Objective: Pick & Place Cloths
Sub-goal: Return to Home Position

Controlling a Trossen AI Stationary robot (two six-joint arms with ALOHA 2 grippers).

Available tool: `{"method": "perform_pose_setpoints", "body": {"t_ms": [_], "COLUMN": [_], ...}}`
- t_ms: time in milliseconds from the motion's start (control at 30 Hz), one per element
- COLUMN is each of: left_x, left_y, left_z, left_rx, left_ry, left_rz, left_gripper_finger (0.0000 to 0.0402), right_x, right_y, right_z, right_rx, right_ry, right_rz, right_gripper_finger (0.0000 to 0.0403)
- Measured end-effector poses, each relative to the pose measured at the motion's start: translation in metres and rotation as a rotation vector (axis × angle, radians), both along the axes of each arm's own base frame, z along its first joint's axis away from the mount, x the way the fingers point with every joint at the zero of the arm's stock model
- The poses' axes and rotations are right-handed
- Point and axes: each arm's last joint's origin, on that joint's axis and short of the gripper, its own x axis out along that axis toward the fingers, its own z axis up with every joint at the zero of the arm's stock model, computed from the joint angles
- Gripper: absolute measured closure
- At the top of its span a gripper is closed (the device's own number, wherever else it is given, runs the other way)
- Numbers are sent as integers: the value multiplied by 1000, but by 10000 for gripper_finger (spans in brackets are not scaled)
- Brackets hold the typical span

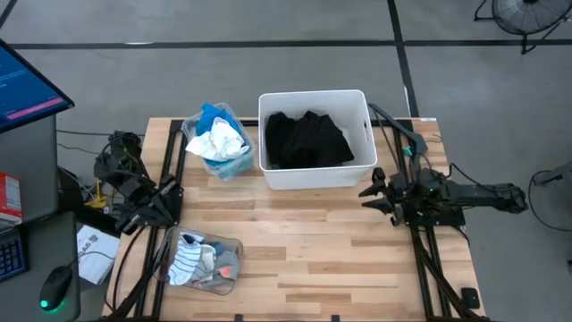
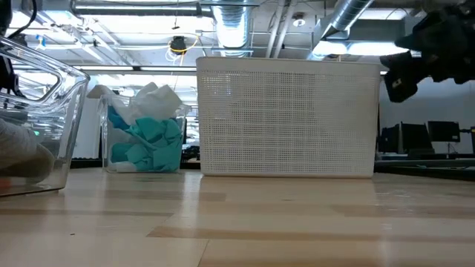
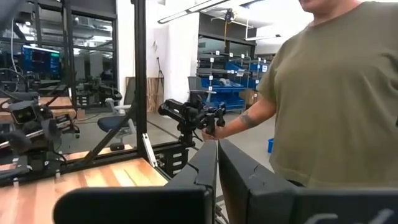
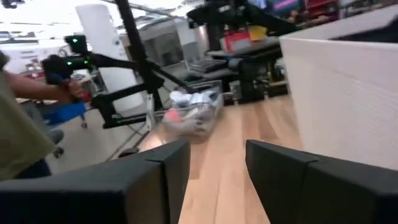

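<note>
The black cloth (image 1: 308, 141) lies in the tub (image 1: 313, 95). Blue, white and teal cloths (image 1: 217, 141) fill the bin (image 1: 188, 130) beside it, and socks (image 1: 190, 255) fill the front bin (image 1: 237, 252). The left gripper (image 1: 168, 199) sits at the table's left edge, fingers pressed together (barely a slit), while the right gripper (image 1: 374, 195) hangs right of the tub, fingers spread and empty.

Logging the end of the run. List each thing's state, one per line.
White tub: holds black garment.
Rear clear bin: filled with white and turquoise cloths.
Front clear bin: holds socks.
Left hand: shut, empty, at left edge of table.
Right hand: open, empty, by tub's corner.
</note>
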Motion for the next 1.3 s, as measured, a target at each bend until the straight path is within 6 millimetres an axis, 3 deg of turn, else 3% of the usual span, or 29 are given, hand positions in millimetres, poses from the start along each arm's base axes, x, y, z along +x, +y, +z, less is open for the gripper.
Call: {"method": "perform_pose_setpoints", "body": {"t_ms": [133,467,800,1300], "left_x": [2,15,28,43], "left_y": [-2,-15,-39,-24], "left_z": [-5,-43,-101,-92], "left_rx": [13,39,-122,-136], "left_ry": [11,116,121,6], "left_rz": [33,167,74,38], "left_gripper_finger": [400,400,400,400], "right_x": [0,0,0,0], "right_y": [3,2,2,2], "right_z": [-5,-10,-11,-10], "right_rx": [1,-43,-43,-43], "right_ry": [55,101,101,97], "right_rz": [12,-78,-78,-78], "right_gripper_finger": [247,234,234,235]}}
